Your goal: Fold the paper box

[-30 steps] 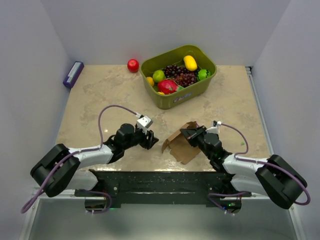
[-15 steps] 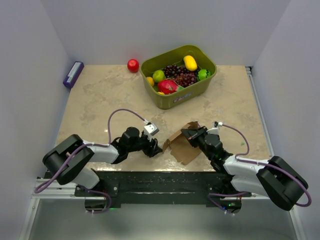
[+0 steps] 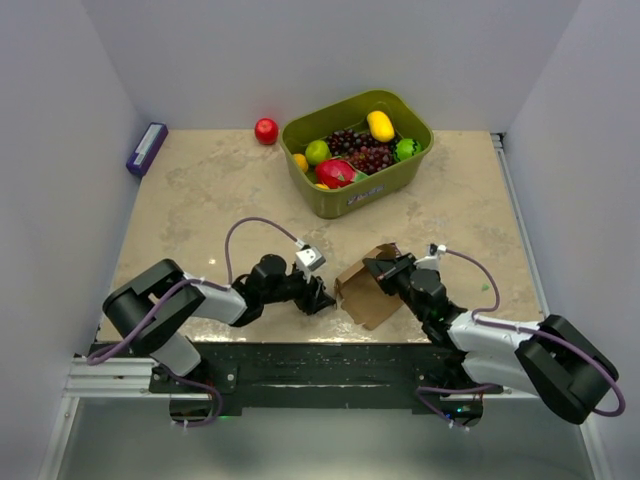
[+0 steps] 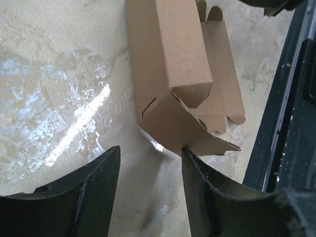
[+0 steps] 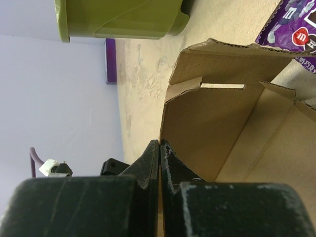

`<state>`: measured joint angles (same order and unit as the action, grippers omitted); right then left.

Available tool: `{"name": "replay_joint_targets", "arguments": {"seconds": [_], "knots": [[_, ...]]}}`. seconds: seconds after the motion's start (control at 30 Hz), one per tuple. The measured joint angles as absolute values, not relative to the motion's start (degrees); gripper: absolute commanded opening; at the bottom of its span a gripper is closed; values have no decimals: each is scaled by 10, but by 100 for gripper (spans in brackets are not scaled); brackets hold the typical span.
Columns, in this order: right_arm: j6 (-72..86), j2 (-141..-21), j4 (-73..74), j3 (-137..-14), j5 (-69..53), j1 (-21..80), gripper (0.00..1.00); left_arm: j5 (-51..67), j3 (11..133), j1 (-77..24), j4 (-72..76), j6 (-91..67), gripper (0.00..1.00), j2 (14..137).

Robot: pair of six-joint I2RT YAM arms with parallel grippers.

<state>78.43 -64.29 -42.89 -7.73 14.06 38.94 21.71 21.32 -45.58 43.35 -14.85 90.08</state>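
Pinching the paper box, is that what the right gripper is doing?

Yes. Its fingers are pressing together on the edge of one cardboard wall and holding it up off the table. The box is sitting near the front edge, between the two arms, only half formed. One long sleeve section is standing up, and the rest is lying flat beside it with its flaps loose.

And the left gripper?

It is hovering low just beside the box's left end, fingers spread, gripping nothing. In the left wrist view a loose end flap is pointing into the gap between them. Its corner is looking very close to one finger, but I cannot tell whether it is touching.

Which step am I looking at?

I am reading it as early shaping: one arm is bracing the sleeve while the other is lining up on an end flap. Neither end is closed yet.

What is the next move asking for?

Probably catching that flap and turning it inward along its crease, with the right grip firm so the thin card is not sliding or buckling. The olive-green fruit bin is standing well apart behind, not crowding the work.
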Motion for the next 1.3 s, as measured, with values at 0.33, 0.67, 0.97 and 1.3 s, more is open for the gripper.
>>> {"name": "replay_joint_targets", "arguments": {"seconds": [0.33,0.67,0.97,1.3], "knots": [[784,-623,-414,-72,142,389,0,208,240,-479,476,-175,55,940],[784,-610,-402,-70,146,389,0,168,251,-497,498,-185,50,960],[786,-606,-402,-62,155,389,0,121,253,-513,506,-185,50,972],[784,-584,-406,-42,165,389,0,92,253,-533,555,-185,50,1005]]}}
